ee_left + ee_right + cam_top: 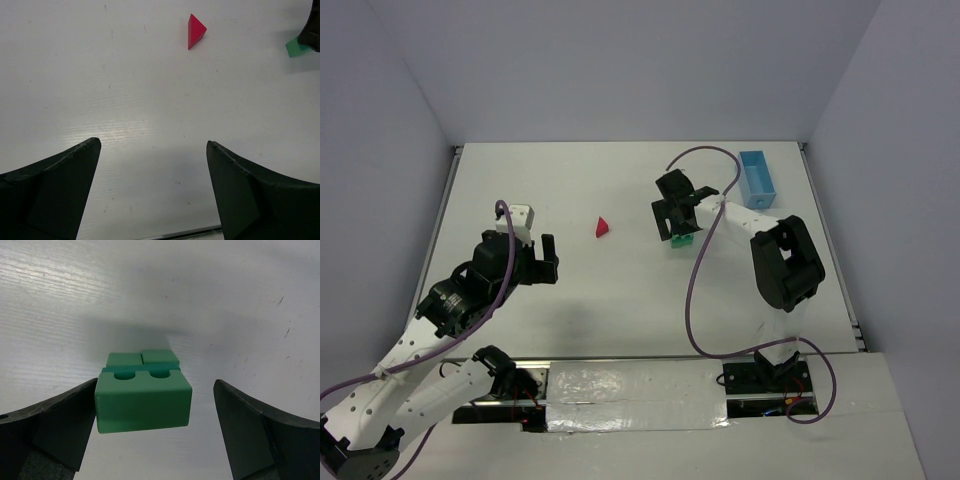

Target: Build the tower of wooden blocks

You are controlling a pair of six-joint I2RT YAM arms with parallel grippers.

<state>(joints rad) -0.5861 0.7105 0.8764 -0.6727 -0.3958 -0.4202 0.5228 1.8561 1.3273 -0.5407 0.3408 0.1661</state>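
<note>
The green blocks [142, 402] stand grouped on the table. In front is a rectangular piece with two half-round notches, and behind it a darker strip and two cubes [141, 358]. My right gripper [155, 385] is open around the front piece, with its left finger at the block's side and its right finger well apart. In the top view the green blocks [682, 240] show just below the right gripper [676, 222]. The red triangular piece [603, 227] lies alone mid-table and also shows in the left wrist view [195, 31]. My left gripper [153, 143] is open and empty.
A light blue tray [757, 178] lies at the back right, beyond the right arm. The left gripper [542, 260] hovers over the left part of the table. The green blocks' edge [296, 47] peeks in at the left wrist view's right side.
</note>
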